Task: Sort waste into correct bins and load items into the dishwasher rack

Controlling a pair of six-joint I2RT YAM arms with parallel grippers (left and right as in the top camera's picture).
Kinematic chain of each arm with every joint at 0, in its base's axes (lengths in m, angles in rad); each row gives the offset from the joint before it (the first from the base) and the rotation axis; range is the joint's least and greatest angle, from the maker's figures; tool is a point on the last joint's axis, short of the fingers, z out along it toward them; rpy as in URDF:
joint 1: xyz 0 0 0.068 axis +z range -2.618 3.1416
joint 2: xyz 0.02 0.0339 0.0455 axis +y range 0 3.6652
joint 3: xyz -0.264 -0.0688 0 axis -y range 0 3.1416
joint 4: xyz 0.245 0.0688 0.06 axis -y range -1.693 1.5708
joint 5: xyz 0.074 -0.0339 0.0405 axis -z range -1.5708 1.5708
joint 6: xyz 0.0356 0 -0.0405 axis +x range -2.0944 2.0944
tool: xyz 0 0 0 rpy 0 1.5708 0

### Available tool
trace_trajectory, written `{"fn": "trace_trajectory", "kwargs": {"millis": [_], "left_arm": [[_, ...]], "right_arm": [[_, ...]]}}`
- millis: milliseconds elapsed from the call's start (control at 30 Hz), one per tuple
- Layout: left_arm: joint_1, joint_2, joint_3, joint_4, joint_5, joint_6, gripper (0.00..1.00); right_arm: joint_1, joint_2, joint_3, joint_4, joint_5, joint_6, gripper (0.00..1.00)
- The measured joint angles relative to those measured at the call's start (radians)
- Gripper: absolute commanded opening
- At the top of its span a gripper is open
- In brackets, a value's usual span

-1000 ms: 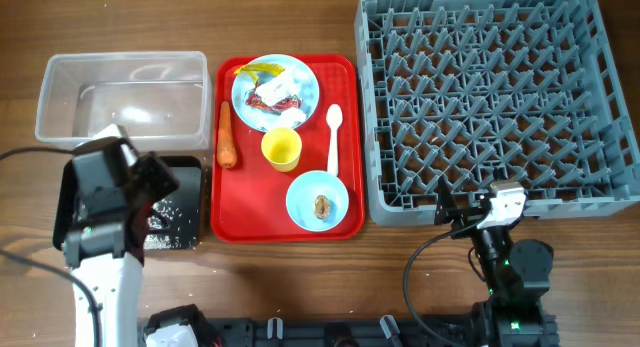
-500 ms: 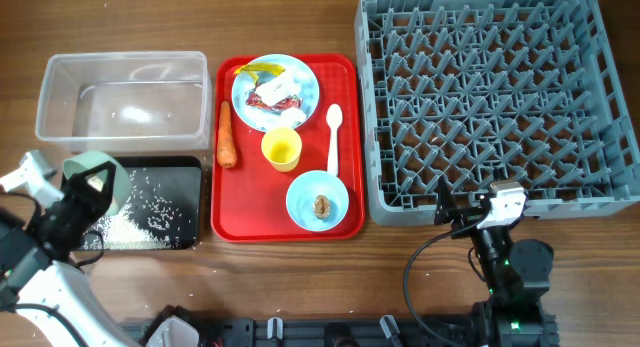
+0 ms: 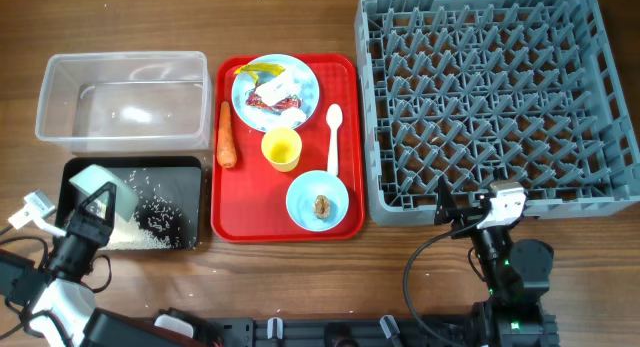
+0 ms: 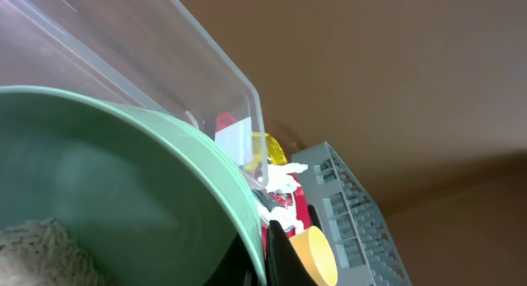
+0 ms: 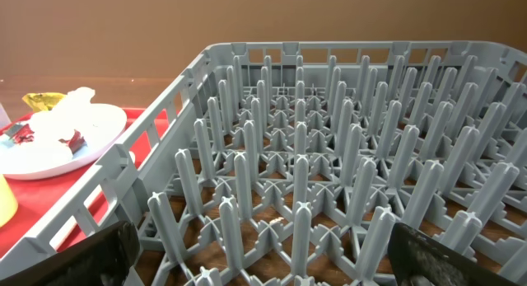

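Observation:
My left gripper (image 3: 92,209) is shut on the rim of a pale green bowl (image 3: 98,187), held tilted over the left end of the black tray bin (image 3: 195,167). White rice grains (image 3: 150,219) lie scattered in that tray. In the left wrist view the bowl (image 4: 123,187) fills the lower left of the frame, with rice (image 4: 33,251) low inside it and my gripper (image 4: 268,265) pinching its edge. The clear tub bin (image 3: 120,97) sits behind the tray. The grey dishwasher rack (image 3: 495,97) stands at the right, and my right gripper (image 3: 468,213) is open at its front edge. Between the spread right gripper (image 5: 263,274) fingers stand the rack's pegs (image 5: 300,195).
A red serving tray (image 3: 345,77) holds a plate (image 3: 310,87) with red-white wrappers (image 3: 262,100), tissue (image 3: 290,115) and a yellow scrap (image 3: 262,67). Also on it are a carrot (image 3: 227,135), a yellow cup (image 3: 281,148), a white spoon (image 3: 333,137) and a second bowl (image 3: 305,192) holding a brown lump (image 3: 322,204).
My left arm has swung back toward the table's front left corner, uncovering the black tray. The bowl has tipped and rice now lies in the tray. The right arm is still.

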Motion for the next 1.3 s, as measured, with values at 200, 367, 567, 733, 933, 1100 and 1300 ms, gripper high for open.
{"fn": "trace_trajectory", "kwargs": {"millis": [200, 367, 567, 733, 933, 1100, 1300], "left_arm": [[0.000, 0.000, -0.002, 0.055, 0.095, -0.016, 0.04], [0.000, 0.001, -0.003, 0.092, 0.080, -0.043, 0.04], [-0.046, 0.001, -0.003, 0.156, 0.049, -0.133, 0.04], [-0.160, 0.001, -0.007, 0.303, 0.005, -0.268, 0.04], [-0.190, 0.001, -0.007, 0.334, -0.022, -0.399, 0.04], [-0.187, 0.001, -0.007, 0.313, -0.022, -0.426, 0.04], [-0.164, 0.006, -0.008, 0.351, 0.045, -0.454, 0.04]], "right_arm": [[0.000, 0.000, 0.000, 0.000, 0.000, 0.000, 1.00], [0.000, 0.000, 0.000, 0.000, 0.000, 0.000, 1.00], [0.000, 0.000, 0.000, 0.000, 0.000, 0.000, 1.00], [0.000, 0.000, 0.000, 0.000, 0.000, 0.000, 1.00], [0.000, 0.000, 0.000, 0.000, 0.000, 0.000, 1.00], [0.000, 0.000, 0.000, 0.000, 0.000, 0.000, 1.00], [0.000, 0.000, 0.000, 0.000, 0.000, 0.000, 0.99]]}}
